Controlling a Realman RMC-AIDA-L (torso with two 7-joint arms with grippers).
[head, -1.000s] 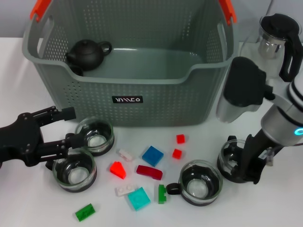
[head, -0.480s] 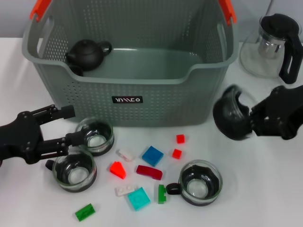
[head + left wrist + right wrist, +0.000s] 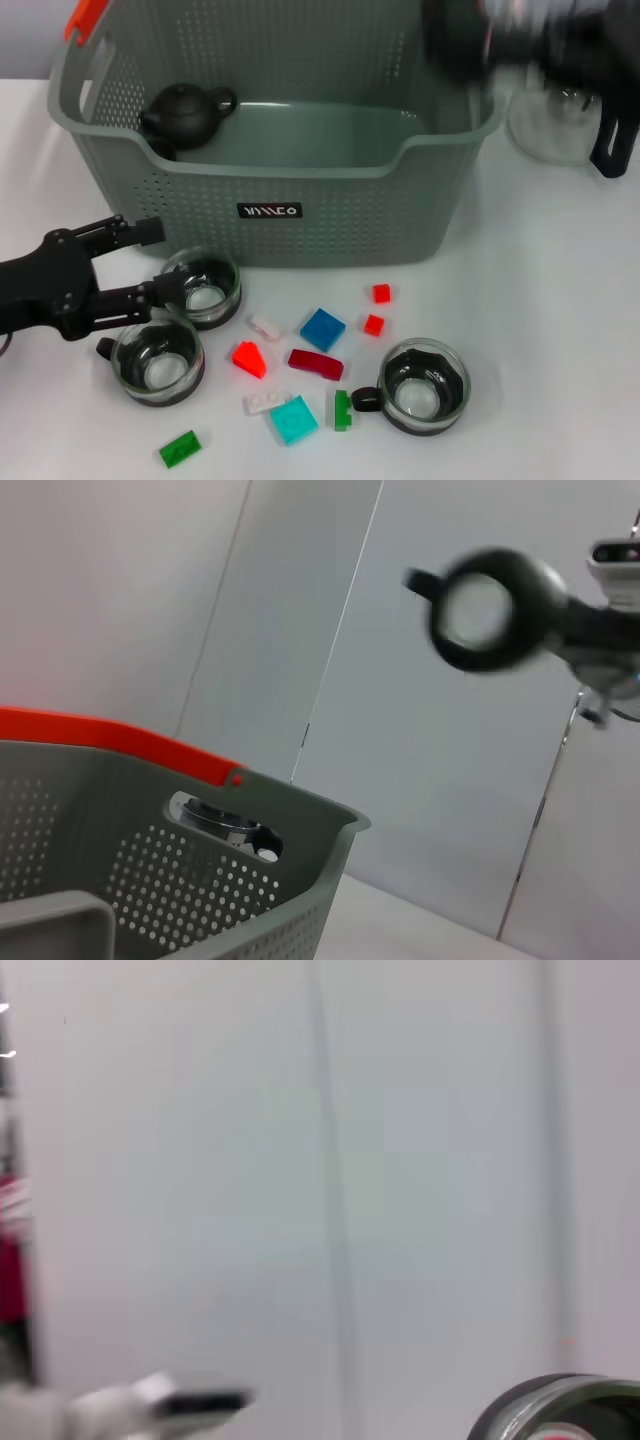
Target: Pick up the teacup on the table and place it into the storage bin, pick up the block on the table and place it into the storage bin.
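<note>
Head view: at the left, the left gripper hovers above the table, its fingers spread. Three teacups stand on the table; about ten small blocks lie scattered between them. Behind stands the storage bin, a black teapot inside. At the right, the right gripper holds a fourth teacup above the bin's corner; a badly aimed release could hit the rim or the glass pitcher just beside.
</note>
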